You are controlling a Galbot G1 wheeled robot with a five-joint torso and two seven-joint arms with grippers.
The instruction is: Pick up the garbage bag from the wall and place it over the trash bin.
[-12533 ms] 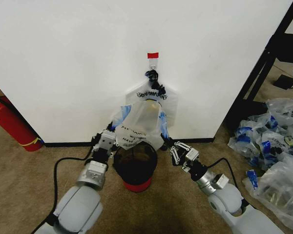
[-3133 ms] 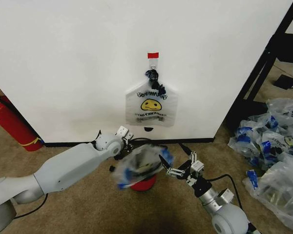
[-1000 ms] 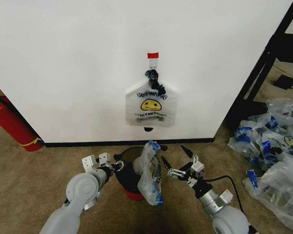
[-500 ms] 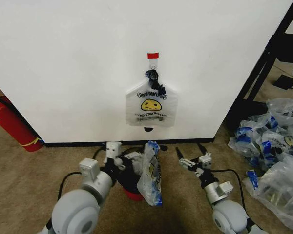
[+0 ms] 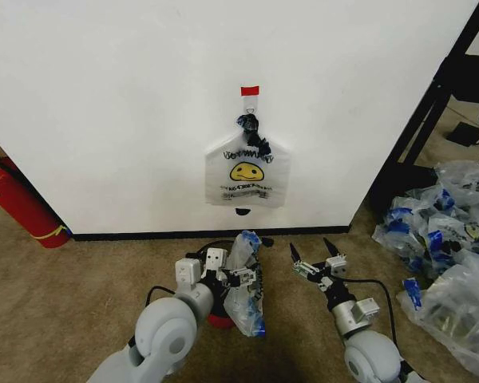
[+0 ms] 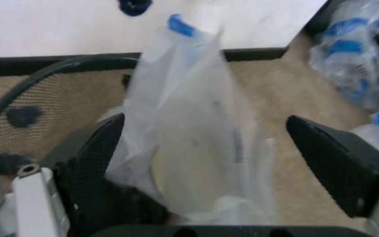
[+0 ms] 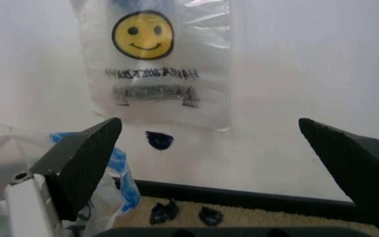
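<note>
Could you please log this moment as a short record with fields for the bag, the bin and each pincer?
garbage bag: draped down the right side of the trash bin, not spread over its opening
trash bin: on the carpet below the wall, mostly hidden behind the left arm
left pincer: open, at the bin, with the bag between its fingers
right pincer: open, holding nothing, off to the bag's right
second smiley bag: hanging from the hook on the wall

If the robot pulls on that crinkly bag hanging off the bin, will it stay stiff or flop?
Probably flop: the garbage bag sags in folds over the trash bin rim. It looks thin and see-through, so likely very light. The open left end effector straddles it; smooth plastic could slip.
</note>
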